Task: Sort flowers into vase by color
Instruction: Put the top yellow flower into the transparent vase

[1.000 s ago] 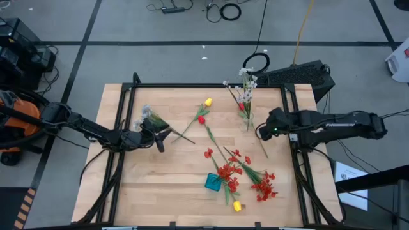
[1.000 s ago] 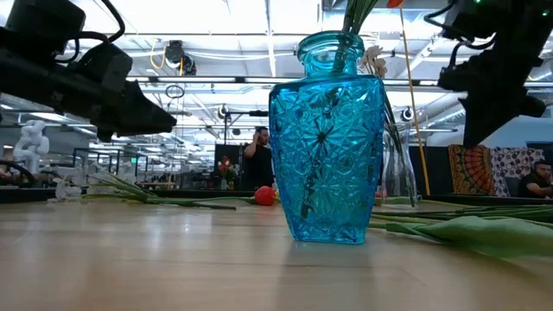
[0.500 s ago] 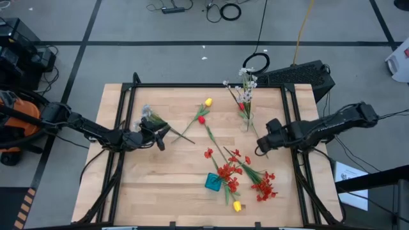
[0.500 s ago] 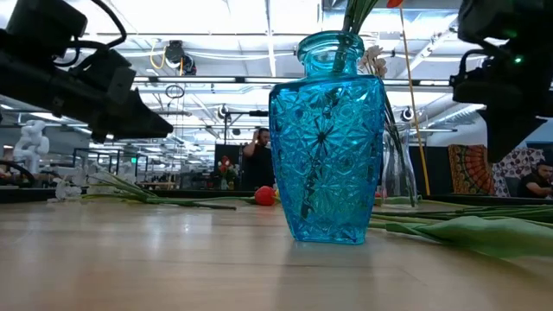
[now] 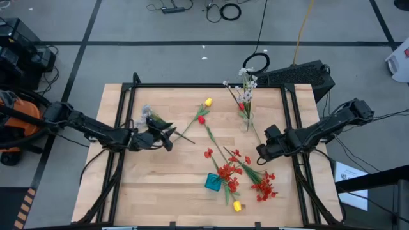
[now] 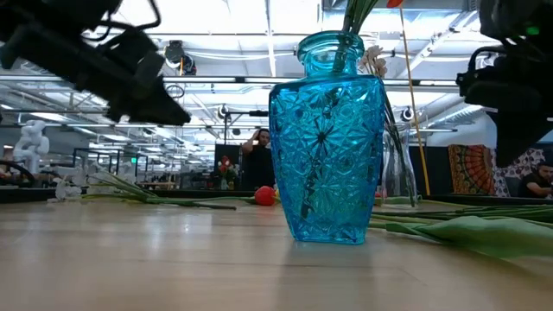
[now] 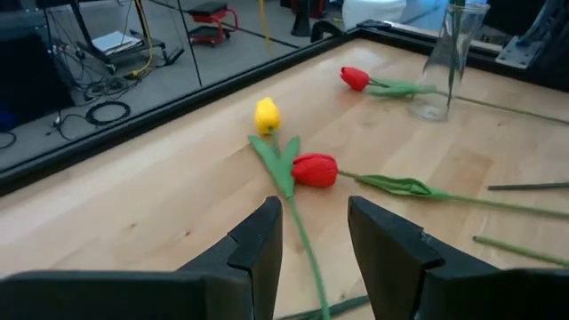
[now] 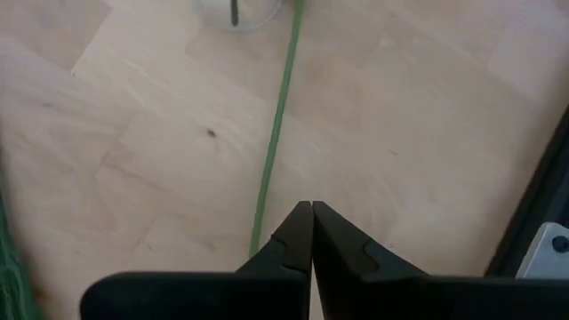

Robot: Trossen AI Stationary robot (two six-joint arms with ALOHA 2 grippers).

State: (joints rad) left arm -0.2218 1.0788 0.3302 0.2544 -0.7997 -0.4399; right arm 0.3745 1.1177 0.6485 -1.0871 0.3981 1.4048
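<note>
Here, a green stem (image 8: 276,133) just ahead of the fully closed, empty right gripper (image 8: 311,233) is possibly being missed, while the half-open left gripper (image 7: 313,238) is being held over a yellow tulip's stem (image 7: 298,227).

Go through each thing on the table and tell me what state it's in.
Blue vase: upright, red blossoms in it.
Clear vase: upright, whitish sprigs in it.
Yellow tulip: lying flat.
Red tulip: lying flat.
Left tool: open, empty.
Right tool: shut beside a loose green stem.
</note>
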